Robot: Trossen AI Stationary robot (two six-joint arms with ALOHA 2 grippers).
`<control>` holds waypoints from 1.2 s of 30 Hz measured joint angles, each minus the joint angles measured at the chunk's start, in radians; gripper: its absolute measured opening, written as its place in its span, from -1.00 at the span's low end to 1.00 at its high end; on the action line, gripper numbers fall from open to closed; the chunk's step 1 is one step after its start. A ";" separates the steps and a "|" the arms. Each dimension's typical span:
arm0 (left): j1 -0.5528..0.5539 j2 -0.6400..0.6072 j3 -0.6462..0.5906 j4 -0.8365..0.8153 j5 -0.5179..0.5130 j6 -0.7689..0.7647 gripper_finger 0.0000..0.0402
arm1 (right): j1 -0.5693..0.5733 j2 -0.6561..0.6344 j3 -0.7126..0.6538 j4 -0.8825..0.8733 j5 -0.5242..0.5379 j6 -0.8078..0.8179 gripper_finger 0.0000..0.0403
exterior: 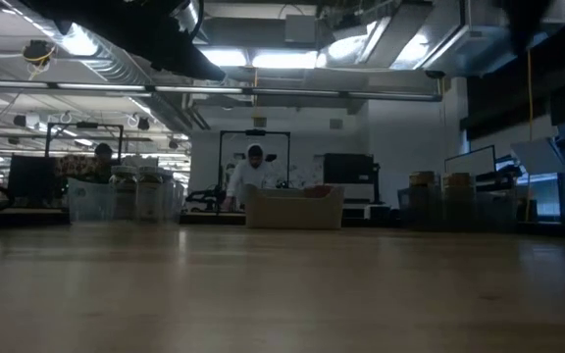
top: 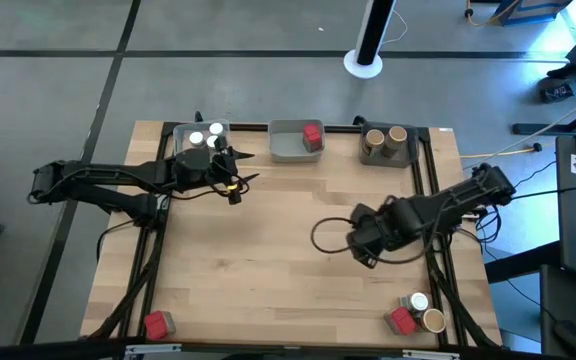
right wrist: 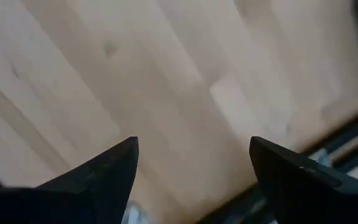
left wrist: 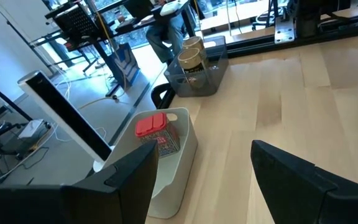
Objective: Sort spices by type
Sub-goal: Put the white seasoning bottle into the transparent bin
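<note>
High view: mid-sort, approx. half done. Left gripper [top: 236, 180] hangs by the left tray [top: 182, 133], jaws apart, empty. Right gripper [top: 360, 240] sits over bare table right of centre, jaws wide, empty too. Next move, I'd judge: right arm reaches to the near-right corner for the loose cluster, i.e. white-capped jar [top: 419, 301], red packet [top: 402, 320], tan jar [top: 433, 321]. Another red packet [top: 155, 323] waits near-left.

Trays: left holds three white-capped jars [top: 206, 134]; middle tray [top: 286, 148] one red packet [top: 313, 134]; right tray [top: 368, 153] two tan jars [top: 387, 137].

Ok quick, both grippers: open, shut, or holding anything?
Left gripper: jaws open, empty, near the tray with the red packet.
Right gripper: jaws open, empty, over bare table.
</note>
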 joint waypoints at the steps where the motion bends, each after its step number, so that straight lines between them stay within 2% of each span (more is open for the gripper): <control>1: 0.000 0.000 0.000 0.000 0.000 -0.001 0.22 | 0.011 -0.008 -0.022 0.000 -0.024 0.016 0.53; 6: 0.000 0.000 0.000 0.000 0.000 -0.005 0.22 | 0.059 -0.009 -0.084 0.012 -0.152 0.085 0.53; 15: 0.000 0.000 0.000 0.000 0.000 -0.007 0.22 | 0.128 -0.003 -0.135 0.055 -0.299 0.177 0.53; 24: 0.000 0.000 0.000 0.000 0.000 -0.008 0.22 | 0.287 -0.003 -0.163 0.087 -0.426 0.304 0.53; 36: 0.000 0.000 0.000 0.001 0.000 -0.008 0.22 | 0.447 0.015 -0.163 0.121 -0.390 0.419 0.53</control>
